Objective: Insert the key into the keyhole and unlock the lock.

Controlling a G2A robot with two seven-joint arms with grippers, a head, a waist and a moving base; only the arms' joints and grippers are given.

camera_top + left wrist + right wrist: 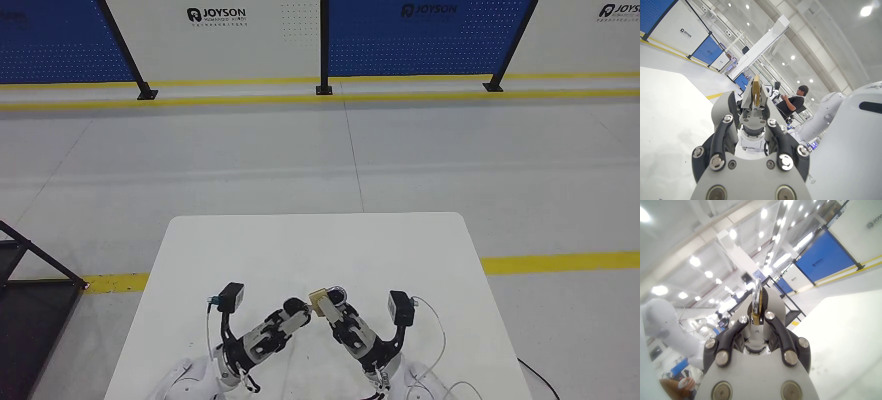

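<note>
Right gripper (758,294) clamped on small brass padlock (756,87), chrome shackle, above white table (300,250); left gripper (751,100) closing around it. Padlock likely rigid, dense, slick: flat brass faces judged best hold

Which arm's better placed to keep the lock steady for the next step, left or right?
Right, most likely. The right gripper is shut on the brass lock, seen edge-on in its wrist view. The left gripper sits close beside it.
</note>
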